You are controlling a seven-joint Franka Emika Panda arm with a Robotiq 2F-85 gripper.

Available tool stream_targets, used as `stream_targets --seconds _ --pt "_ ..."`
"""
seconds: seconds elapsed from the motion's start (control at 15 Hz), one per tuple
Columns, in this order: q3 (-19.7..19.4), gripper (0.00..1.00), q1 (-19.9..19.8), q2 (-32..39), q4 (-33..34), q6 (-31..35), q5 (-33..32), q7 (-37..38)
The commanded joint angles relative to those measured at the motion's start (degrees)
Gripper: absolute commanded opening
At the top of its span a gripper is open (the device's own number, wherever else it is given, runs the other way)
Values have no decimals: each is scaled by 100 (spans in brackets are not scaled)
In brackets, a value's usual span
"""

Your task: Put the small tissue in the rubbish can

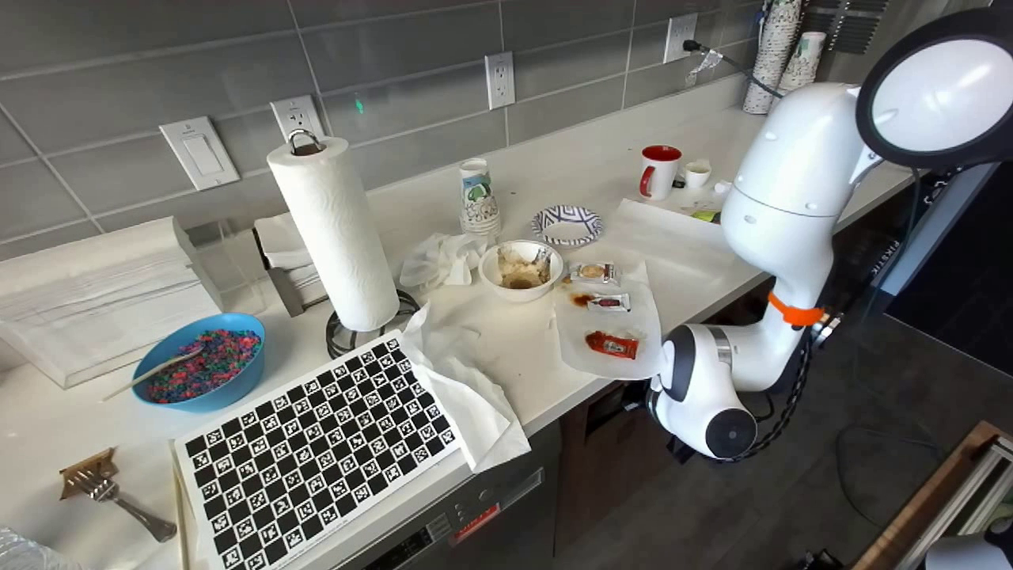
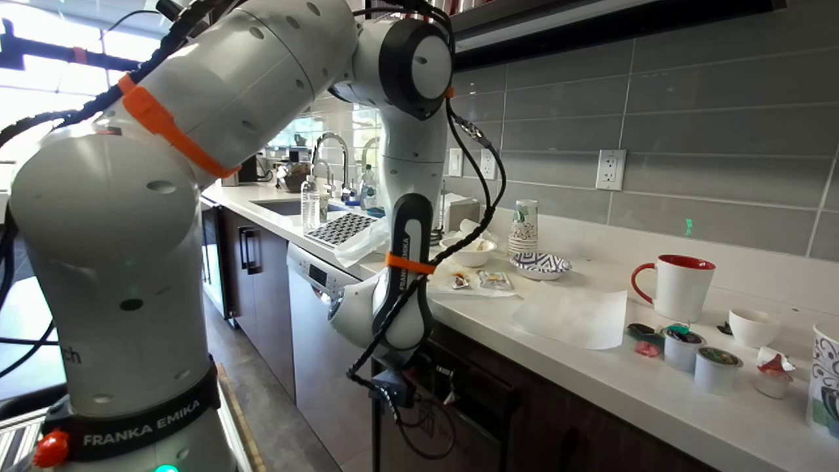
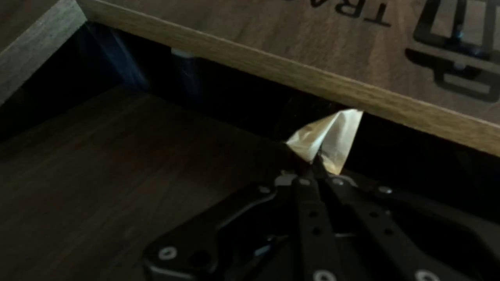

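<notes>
Wrist view, creased tissue [image 3: 340, 134] pinched in black tool [image 3: 318, 164], wood-grain panel [image 3: 281, 35]

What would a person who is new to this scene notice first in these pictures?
Probably the large white robot arm, which reaches down in front of the counter in both exterior views. On the counter, the checkered board and, beside it, the blue bowl of bright bits draw the eye. In the wrist view, the pale tissue stands out, pinched in the shut gripper near a lettered wooden panel.
</notes>
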Motion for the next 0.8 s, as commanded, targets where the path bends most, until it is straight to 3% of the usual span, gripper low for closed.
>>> stream_targets --seconds 0.0,0.73 --pt "-382 0 554 -90 196 -49 -24 116" --pt "-1273 0 1618 7 339 6 -23 572"
